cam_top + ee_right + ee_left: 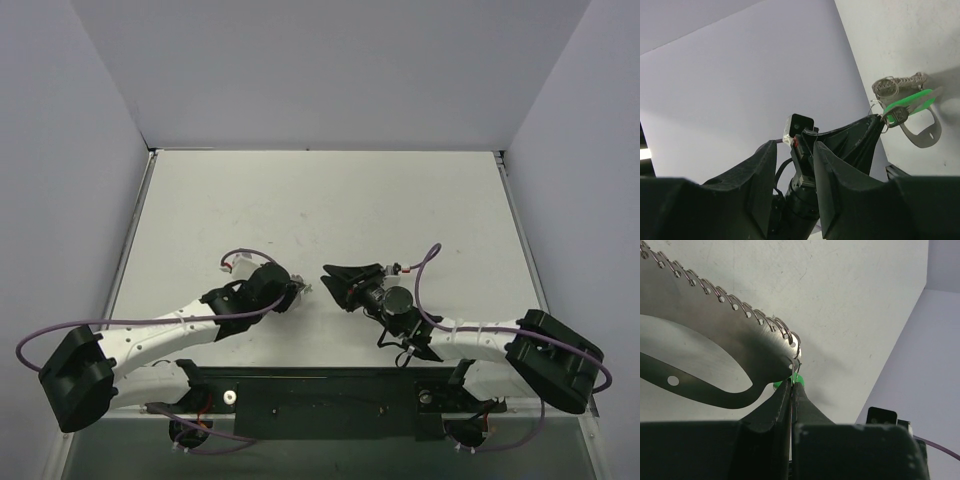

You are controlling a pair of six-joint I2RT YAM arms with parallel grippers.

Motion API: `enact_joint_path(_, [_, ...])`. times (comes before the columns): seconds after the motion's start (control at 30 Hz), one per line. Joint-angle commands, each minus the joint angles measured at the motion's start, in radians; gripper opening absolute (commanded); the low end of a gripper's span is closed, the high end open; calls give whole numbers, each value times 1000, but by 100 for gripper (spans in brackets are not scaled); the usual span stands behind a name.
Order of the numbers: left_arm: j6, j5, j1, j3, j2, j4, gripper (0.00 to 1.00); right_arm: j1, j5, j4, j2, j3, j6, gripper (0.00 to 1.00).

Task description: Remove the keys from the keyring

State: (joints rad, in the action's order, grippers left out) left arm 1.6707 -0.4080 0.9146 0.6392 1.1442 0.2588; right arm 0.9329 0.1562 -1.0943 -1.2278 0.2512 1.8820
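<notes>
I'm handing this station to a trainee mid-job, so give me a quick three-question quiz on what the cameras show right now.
1. True or false: the right arm's fingers are clamped on the keyring.
2. What do the left arm's fingers pinch at their tips? A) a coin B) the key C) nothing
3. Fill in: the key's plastic head is coloured ____.

Key: 1 false, they stand apart with nothing between them; 2 B; 3 green.
</notes>
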Motion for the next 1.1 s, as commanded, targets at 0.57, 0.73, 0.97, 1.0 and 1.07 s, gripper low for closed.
enact_joint_path(0.57, [-32, -9, -14, -62, -123, -181, 0, 170, 240, 105, 30, 57, 88, 25])
enact_joint_path(0.73, [-72, -6, -14, -59, -129, -199, 0, 175, 238, 93, -5, 71, 106, 24])
enact_joint_path(0.97, [-175, -46, -3, -79, -136, -302, 0, 202, 247, 59, -85, 115, 163, 23])
enact_joint_path(1.0, [-198, -54, -2, -76, -139, -300, 0, 208, 253, 59, -91, 115, 167, 23])
enact_joint_path(1.07, [-239, -61, 0, -73, -147, -303, 0, 216, 270, 76, -95, 118, 174, 23])
